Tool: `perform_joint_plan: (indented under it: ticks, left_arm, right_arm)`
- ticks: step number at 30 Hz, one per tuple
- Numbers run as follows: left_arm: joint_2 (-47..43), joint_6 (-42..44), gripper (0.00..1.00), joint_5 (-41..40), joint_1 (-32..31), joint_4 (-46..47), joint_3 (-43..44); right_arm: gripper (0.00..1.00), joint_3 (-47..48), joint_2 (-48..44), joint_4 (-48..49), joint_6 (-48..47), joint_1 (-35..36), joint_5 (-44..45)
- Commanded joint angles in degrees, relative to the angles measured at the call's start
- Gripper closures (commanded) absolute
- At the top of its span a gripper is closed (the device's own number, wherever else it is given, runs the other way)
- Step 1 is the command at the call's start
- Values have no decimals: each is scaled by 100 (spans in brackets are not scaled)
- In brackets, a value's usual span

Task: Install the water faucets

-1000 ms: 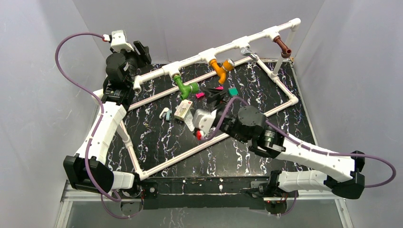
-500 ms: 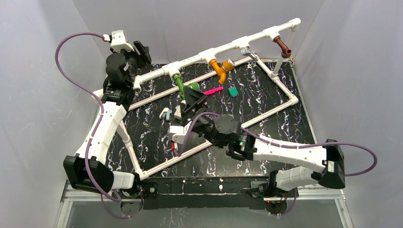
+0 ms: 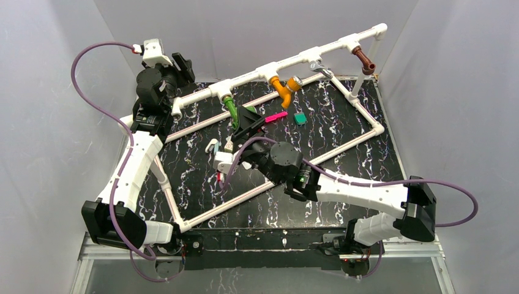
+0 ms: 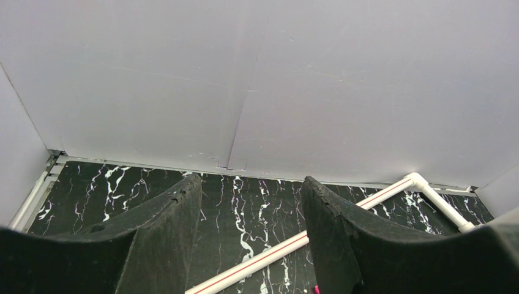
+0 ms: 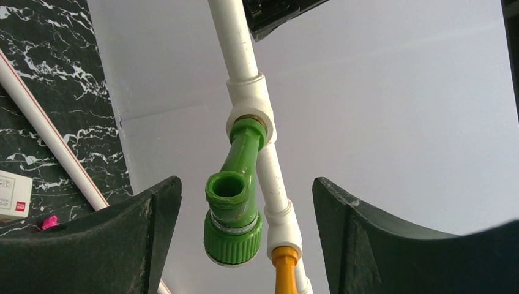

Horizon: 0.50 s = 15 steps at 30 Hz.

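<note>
The green faucet (image 5: 235,208) is a glossy elbow tap w/ a ribbed round collar at its free end and an open bore facing the wrist cam. It's screwed into a white tee (image 5: 250,104) on the raised pipe rail (image 3: 330,48). The orange faucet (image 3: 283,90) hangs from the next tee, and the brown faucet (image 3: 366,61) sits at the rail's far R end. The R gripper (image 5: 246,184) is spread wide, fingers either side of the green one, not touching. The L gripper (image 4: 251,184) is also apart and empty, near the back wall. A small white box (image 5: 12,195) has a red mark; text too small to read.
</note>
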Motion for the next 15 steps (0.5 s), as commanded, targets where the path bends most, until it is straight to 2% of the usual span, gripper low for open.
perform_joint_plan:
  ticks: [1,9,15]
  left_arm:
    - [944,72,42,-102,13,-1757,-841]
    - [952,81,42,-111,13,-1757,-835]
    - [956,81,42,-111,13,-1757,-834]
  right_arm:
    - [16,256,84,429,234,-148,-142]
    - [26,380,238,438,425,-289,-244]
    - [41,427,348,508,526,-338,-234]
